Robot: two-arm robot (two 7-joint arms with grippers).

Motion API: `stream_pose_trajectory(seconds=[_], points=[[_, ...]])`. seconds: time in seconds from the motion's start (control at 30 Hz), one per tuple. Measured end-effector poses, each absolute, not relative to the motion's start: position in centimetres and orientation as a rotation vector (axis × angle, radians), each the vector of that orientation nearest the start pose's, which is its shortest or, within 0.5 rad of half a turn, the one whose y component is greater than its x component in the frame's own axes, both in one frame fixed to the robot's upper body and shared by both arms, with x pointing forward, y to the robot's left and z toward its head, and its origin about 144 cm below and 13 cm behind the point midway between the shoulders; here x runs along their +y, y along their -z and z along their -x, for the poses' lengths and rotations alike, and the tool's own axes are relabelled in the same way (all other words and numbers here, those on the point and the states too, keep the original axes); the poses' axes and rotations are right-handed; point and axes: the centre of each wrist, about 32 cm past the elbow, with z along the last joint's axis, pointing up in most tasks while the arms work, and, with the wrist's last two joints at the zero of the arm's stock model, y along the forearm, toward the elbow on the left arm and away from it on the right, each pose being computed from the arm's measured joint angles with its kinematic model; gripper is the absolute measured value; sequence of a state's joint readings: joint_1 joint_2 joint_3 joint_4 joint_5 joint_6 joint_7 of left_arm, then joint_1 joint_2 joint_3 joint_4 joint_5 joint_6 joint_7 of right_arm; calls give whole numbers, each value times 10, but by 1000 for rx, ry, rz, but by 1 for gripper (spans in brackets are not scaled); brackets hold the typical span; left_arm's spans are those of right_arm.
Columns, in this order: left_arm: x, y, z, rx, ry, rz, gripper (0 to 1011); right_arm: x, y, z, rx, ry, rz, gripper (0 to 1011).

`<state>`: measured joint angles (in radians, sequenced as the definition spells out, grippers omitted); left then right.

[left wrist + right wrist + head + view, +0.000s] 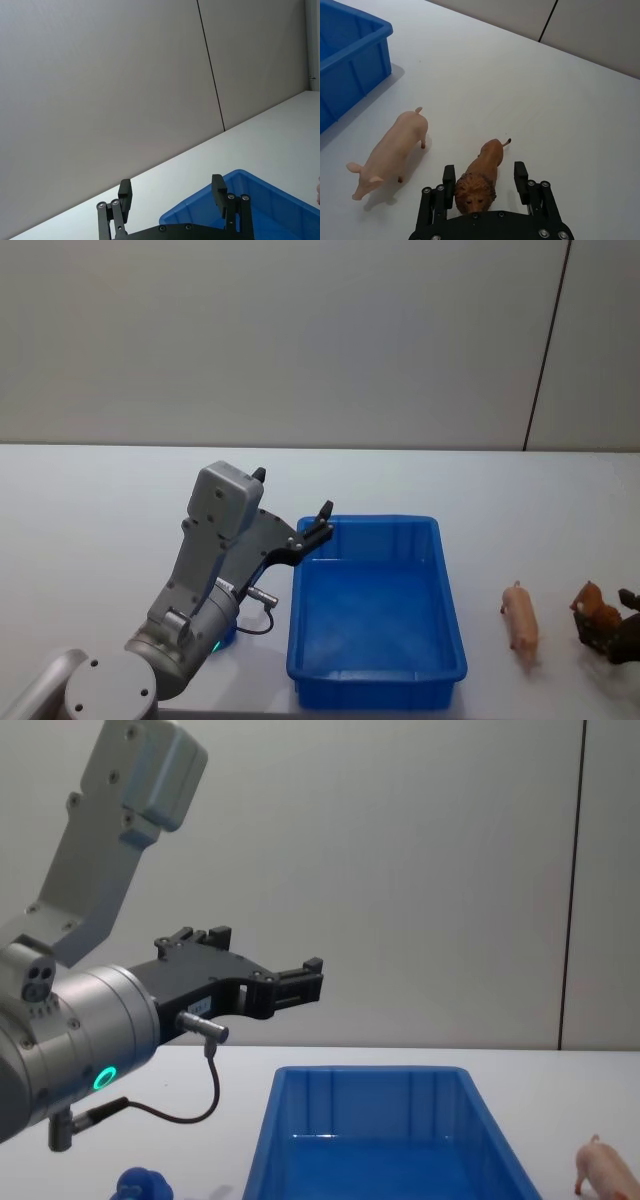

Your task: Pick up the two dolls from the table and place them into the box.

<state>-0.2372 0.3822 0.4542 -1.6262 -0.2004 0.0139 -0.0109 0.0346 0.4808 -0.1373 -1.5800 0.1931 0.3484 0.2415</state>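
Right wrist view shows you the right end effector [485,171] released, straddling the brown lion [489,157] beside the pig [392,147] on the tabletop [520,90], while the left end effector [292,492] hangs released by the box [445,580].

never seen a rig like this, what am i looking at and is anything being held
This is a two-armed robot; each arm ends in a two-fingered gripper. The pictures come from cameras on its head, chest and both wrists. On the white table are an empty blue box, a pink pig and a brown lion. The left gripper hangs open, raised by the box's far left corner. The right gripper is open with a finger either side of the lion. Nothing is held yet.
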Motion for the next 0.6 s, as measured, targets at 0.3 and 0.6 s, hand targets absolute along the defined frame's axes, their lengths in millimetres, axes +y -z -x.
stream_pose_trajectory(seconds=[0.3, 0.6], points=[[198, -1204, -492, -268, -1124, -61, 1001, -325, -1166, -466, 99, 1225, 493, 484], [198, -1204, -492, -268, -1124, -61, 1001, -323, -1171, -468, 102, 1229, 456, 417]])
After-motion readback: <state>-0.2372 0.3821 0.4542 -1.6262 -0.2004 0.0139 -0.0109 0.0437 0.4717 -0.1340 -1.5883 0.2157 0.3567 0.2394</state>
